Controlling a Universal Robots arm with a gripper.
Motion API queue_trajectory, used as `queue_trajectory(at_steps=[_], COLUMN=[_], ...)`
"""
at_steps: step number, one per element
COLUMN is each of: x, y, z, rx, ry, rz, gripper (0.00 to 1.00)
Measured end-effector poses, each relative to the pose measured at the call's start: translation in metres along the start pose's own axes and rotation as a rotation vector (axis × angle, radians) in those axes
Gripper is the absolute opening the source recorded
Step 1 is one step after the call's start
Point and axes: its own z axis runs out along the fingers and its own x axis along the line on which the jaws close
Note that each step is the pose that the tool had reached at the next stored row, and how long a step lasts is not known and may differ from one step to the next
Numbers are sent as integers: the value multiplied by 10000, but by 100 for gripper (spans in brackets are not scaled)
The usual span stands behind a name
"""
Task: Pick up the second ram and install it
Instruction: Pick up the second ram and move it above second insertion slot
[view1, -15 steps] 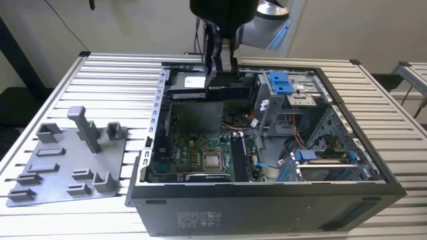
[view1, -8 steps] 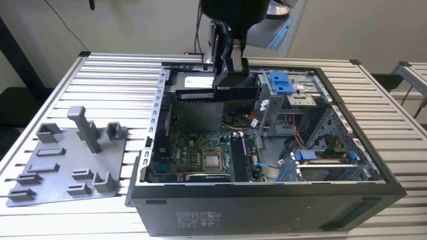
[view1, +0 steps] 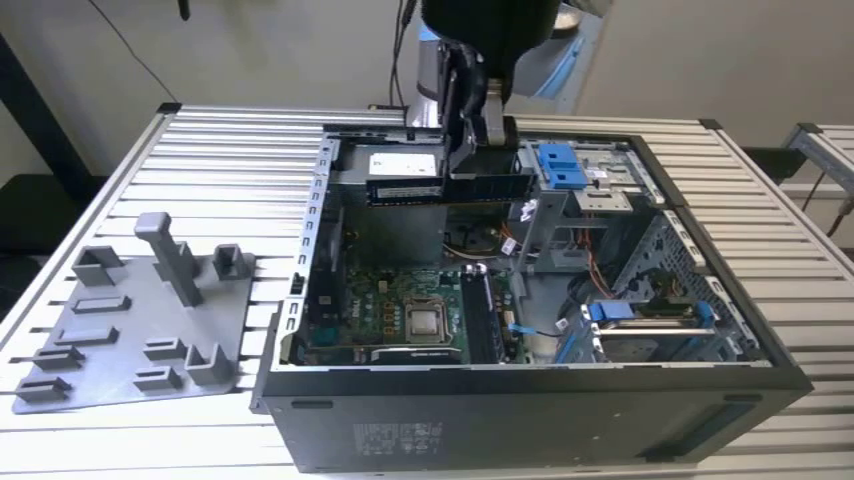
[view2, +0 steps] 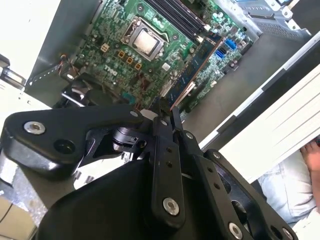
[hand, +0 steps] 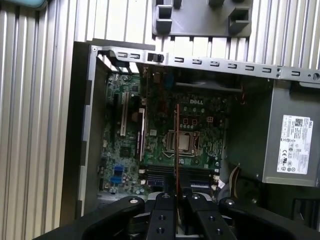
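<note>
Slim blue-black ram stick (view1: 441, 189) w/ pale label, pinched in black metal claw (view1: 489, 168). Below claw: green circuit mainboard (view1: 387, 300). Beside claw: bright blue plastic latches (view1: 561, 165). Well away: plain grey plastic tray (view1: 134, 322) on silver ribbed tabletop (view1: 227, 150).

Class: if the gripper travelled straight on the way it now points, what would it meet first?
The gripper, shut on the second ram, points down into the open case. The ram would likely reach the motherboard first, around the processor socket; depth is uncertain.
</note>
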Motion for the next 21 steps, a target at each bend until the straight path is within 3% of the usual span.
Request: queue_trajectory(at_steps=[21], x=[11], y=[-157], z=[-5], rx=[0], ry=[0], rz=[0], gripper=[14])
